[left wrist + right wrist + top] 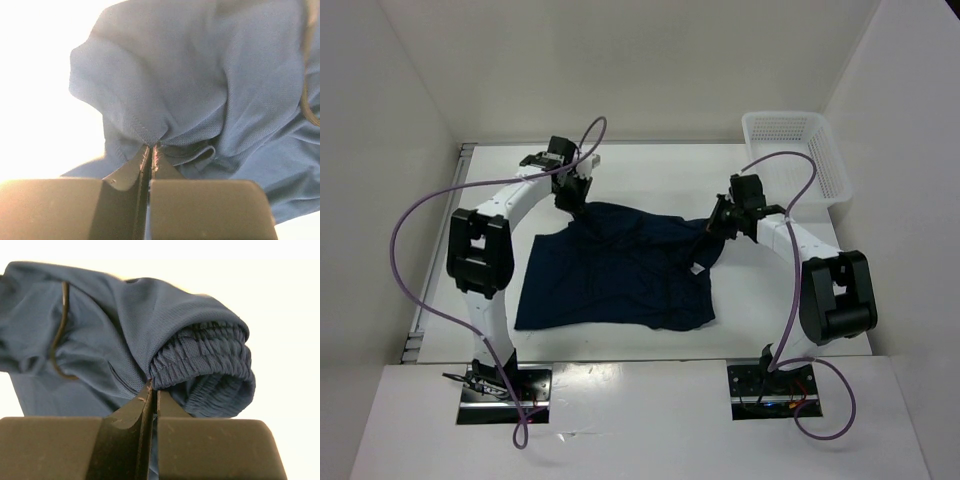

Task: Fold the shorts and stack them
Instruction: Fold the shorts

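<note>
Navy shorts (610,280), one pair, in two claws (151,147) (153,386).

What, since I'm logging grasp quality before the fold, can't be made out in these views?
- Both wrist views: how much of the shorts the left gripper and right gripper pinch, hidden between the shut fingers.
- Left wrist view: the surroundings, washed out by glare.
- Right wrist view: the ends of the drawstring, tucked into folds.
- Top view: the white tag, too small to read.
</note>
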`<state>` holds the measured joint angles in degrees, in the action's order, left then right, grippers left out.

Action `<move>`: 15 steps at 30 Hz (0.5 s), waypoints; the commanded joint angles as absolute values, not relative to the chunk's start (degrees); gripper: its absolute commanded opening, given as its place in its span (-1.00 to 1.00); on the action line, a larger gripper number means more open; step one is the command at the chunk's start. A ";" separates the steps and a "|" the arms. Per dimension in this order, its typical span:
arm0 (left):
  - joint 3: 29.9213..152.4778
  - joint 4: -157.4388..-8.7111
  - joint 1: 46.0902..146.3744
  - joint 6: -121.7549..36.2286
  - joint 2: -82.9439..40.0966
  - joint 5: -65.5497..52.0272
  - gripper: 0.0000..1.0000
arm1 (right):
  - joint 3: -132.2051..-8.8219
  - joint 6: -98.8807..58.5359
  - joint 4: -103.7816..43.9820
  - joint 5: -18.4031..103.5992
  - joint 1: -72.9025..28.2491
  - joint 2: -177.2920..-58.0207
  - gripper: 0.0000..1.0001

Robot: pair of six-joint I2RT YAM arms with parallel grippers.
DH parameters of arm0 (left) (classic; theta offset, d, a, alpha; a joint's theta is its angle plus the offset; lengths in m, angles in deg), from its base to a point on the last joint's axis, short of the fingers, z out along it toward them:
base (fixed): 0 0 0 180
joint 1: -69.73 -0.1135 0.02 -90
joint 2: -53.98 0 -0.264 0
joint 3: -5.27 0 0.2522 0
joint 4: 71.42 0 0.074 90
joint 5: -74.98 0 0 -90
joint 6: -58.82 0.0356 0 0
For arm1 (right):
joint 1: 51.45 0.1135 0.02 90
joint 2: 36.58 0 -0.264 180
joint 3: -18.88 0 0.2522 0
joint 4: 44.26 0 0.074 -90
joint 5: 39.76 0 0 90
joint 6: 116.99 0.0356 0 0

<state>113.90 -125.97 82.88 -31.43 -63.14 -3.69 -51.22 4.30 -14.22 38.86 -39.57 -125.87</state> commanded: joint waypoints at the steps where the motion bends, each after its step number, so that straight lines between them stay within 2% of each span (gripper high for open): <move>1: 115.62 -121.57 82.39 -31.18 -54.48 -10.08 -1.00 | -55.17 1.85 -13.71 38.38 -41.69 -122.80 -0.92; 8: 116.76 -120.42 79.93 -31.18 -52.37 -19.07 -1.00 | -57.81 0.18 -13.71 34.43 -44.86 -124.81 -0.92; 9: 116.76 -120.42 79.93 -31.18 -52.37 -19.07 -0.94 | -57.81 0.17 -13.71 34.42 -44.86 -124.82 -0.92; 10: 115.98 -120.94 79.93 -31.18 -52.37 -19.07 -0.85 | -57.81 0.17 -14.32 33.46 -44.86 -125.69 -0.92; 11: 115.97 -121.82 79.93 -31.18 -53.50 -16.72 -0.65 | -57.81 0.17 -14.32 32.15 -44.86 -126.83 -0.92; 12: 115.36 -123.48 79.93 -31.18 -54.12 -15.56 -0.26 | -57.81 -0.35 -14.32 31.26 -44.86 -127.45 -0.92; 15: 112.99 -124.03 79.93 -31.18 -57.02 -14.93 -0.04 | -57.81 -0.36 -14.32 28.71 -44.86 -130.08 -0.92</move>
<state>114.91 -122.48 79.86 -31.39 -54.05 -15.03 -55.41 1.20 -13.41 32.35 -44.38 -127.64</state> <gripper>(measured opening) 0.468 0.046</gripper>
